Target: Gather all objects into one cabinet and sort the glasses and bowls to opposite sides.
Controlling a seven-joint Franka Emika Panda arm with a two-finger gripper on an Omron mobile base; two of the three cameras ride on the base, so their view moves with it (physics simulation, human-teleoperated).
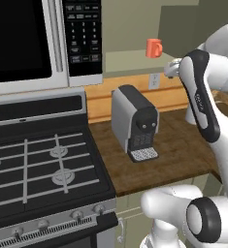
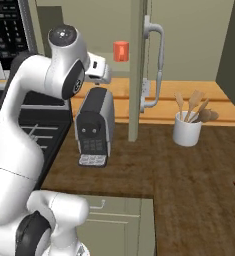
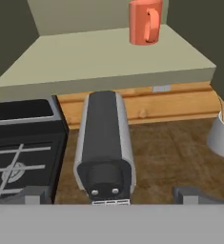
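The orange-red mug (image 3: 145,21) is standing upright on the shelf (image 3: 104,57) of the olive-green cabinet (image 2: 199,40), near the shelf's back wall, handle turned rightward in the hand view. That view is looking down past the shelf edge onto a grey coffee machine (image 3: 104,143) sitting on the wooden surface (image 3: 175,152), with the gripper (image 3: 111,195) hovering above it, jaws spread wide and holding nothing. The right base view is showing what the others are not: the open cabinet door (image 2: 136,70) edge-on with its curved grey handle (image 2: 156,65); it is also showing a white utensil holder (image 2: 187,129) with wooden spoons. The left base view is taking in the gas stove (image 1: 33,169) and microwave (image 1: 38,38).
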